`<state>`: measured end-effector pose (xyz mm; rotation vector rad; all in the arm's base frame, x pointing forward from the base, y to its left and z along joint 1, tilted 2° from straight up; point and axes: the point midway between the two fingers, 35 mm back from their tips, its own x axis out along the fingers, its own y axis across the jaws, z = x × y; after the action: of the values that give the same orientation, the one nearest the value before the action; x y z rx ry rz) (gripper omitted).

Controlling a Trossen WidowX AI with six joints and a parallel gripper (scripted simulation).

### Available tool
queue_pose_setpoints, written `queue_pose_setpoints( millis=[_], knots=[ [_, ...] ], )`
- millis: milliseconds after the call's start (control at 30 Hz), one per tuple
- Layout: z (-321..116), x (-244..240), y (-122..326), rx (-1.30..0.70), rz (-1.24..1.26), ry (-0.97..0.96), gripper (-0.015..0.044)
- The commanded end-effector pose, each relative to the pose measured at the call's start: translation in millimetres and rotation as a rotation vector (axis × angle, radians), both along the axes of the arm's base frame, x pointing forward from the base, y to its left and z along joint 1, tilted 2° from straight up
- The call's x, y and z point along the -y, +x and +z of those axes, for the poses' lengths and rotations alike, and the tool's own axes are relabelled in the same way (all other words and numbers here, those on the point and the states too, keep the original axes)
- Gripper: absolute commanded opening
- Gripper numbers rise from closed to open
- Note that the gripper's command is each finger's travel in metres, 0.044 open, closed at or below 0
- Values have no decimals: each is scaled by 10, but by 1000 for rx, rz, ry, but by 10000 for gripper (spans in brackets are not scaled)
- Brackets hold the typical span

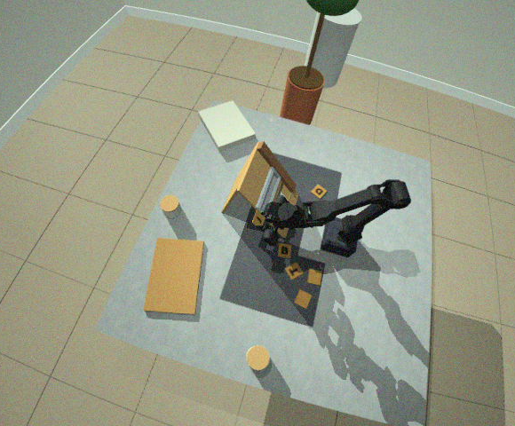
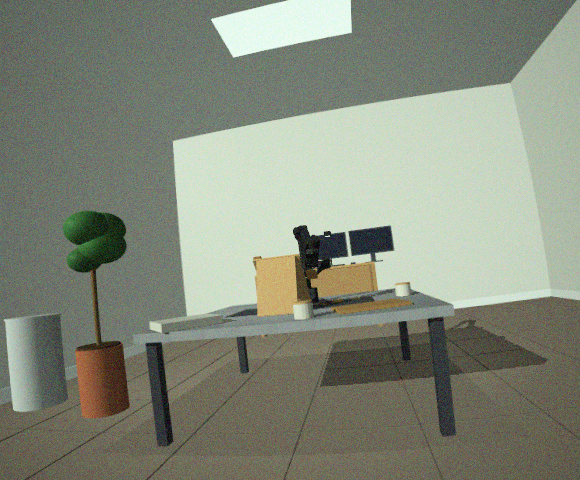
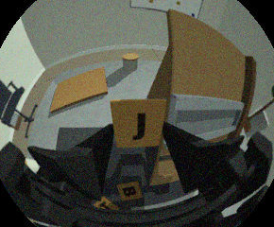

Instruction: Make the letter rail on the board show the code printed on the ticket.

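My gripper [image 1: 263,225] [image 3: 139,127] is shut on the J tile [image 1: 258,217] [image 3: 126,113], holding it raised just beside the near end of the pale grey rail [image 1: 268,188] [image 3: 200,101] on the sloped wooden board [image 1: 250,176] [image 2: 277,285] [image 3: 208,57]. No letters show in the rail's visible part. The B tile [image 1: 284,250] [image 3: 129,190] and a tile like T or I [image 1: 293,271] [image 3: 106,204] lie on the dark mat [image 1: 249,288]. A D- or O-like tile [image 1: 319,191] lies beyond the arm. The ticket's code is not readable.
Two tiles without visible letters [image 1: 314,277] [image 1: 303,298] lie at the mat's near end. Around stand a flat orange box [image 1: 175,276] [image 3: 80,89], a pale box [image 1: 226,123] [image 2: 187,322] and two round tan-topped pots [image 1: 170,203] [image 1: 257,358].
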<state>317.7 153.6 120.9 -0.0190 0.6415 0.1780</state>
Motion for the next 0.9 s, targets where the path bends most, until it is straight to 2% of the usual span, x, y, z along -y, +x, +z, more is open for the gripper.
queue_pose_setpoints(
  millis=[0, 867],
  knots=[
    [12, 18, 4, 3, 4, 2, 0],
    [8, 147, 27, 4, 4, 0, 0]
  ],
)
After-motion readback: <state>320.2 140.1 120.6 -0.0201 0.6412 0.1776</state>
